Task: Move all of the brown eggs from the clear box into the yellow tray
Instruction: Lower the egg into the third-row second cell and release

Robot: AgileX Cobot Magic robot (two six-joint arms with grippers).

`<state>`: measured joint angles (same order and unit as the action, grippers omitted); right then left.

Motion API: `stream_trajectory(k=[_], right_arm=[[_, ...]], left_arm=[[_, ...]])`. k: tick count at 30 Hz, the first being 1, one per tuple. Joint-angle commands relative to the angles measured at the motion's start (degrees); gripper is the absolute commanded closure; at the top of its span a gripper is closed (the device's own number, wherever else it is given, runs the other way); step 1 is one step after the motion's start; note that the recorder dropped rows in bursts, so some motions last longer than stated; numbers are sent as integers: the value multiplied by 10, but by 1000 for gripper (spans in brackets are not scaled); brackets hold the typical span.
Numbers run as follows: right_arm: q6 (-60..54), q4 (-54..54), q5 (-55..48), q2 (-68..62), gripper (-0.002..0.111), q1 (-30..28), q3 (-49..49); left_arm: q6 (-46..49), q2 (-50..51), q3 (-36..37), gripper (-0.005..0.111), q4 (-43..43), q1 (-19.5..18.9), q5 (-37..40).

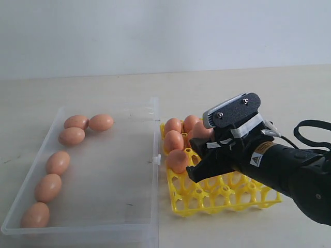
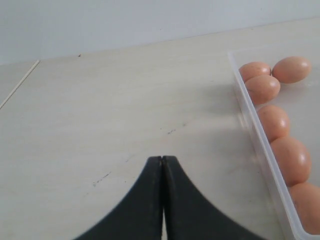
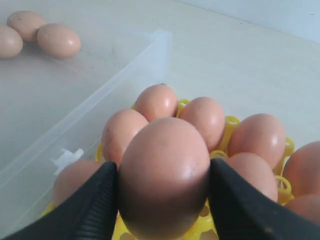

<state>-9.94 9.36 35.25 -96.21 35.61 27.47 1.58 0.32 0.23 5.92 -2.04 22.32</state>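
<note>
Six brown eggs (image 1: 58,163) are left in the clear box (image 1: 116,175). They are strung along its left wall, well apart from the yellow tray (image 1: 227,199), which is set just beside the box's right wall on the surface (image 1: 232,88). A seventh egg (image 3: 164,172) is grasped between the right fingers (image 3: 87,207), which are pressed against its two flanks so that its long axis is kept roughly upright. Held this way, one end can be lowered straight into a cup while the fingers pass on either side of it.

The egg is carried low over the tray, close to the cells where several eggs are already seated. Those filled cells are grouped at the tray's far side, and the near rows are seen to be open. This layout is judged to let the arm, which reaches in from the near right, pass over bare lattice rather than over seated eggs.

The left fingers (image 2: 145,200) are clenched against each other on nothing and are held above bare surface just outside the box's left wall. They are apparently parked there so that the box is kept free for the working arm.

The task is judged to be somewhat past halfway. What is called for next is a gentle descent into an open cup beside the seated eggs. A knock against a neighbouring egg or a post is the risk to be avoided.
</note>
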Motion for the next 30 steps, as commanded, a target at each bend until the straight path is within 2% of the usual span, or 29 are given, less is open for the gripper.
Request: stream_trajectory(k=[1,18,20,21,22,24,25,26,27,29,30], right_arm=[[1,-1,20,3,108,-3,-2],[5,0,-16,-20,107,-3,16],[5,-6,-31,-20,96,-3,16],[4,-13,-40,-20,80,-3,16],[4,-13,-43,-20,71,-3,16],[1,-13,-45,-20,33,-3,15],[-35,-2,-53,-16,26,-3,15],[-66,1,-61,-7,27,-3,15],[-110,15,-75,24,38,-3,16],[-112,18,-143,97,62,-3,50],[-102,18,-197,136,78,-3,81]], left_arm=[[-3,-3,-2,107,-1,4,-5],[-3,-3,-2,107,-1,4,-5],[-3,-3,-2,107,-1,4,-5],[-3,-3,-2,107,-1,4,-5],[-3,-3,-2,107,-1,4,-5],[-3,-3,-2,107,-1,4,-5],[-3,-3,-2,107,-1,4,-5],[-3,-3,-2,107,-1,4,-5],[-3,-3,-2,107,-1,4,-5],[-3,-3,-2,107,-1,4,-5],[-3,-3,-2,107,-1,4,-5]])
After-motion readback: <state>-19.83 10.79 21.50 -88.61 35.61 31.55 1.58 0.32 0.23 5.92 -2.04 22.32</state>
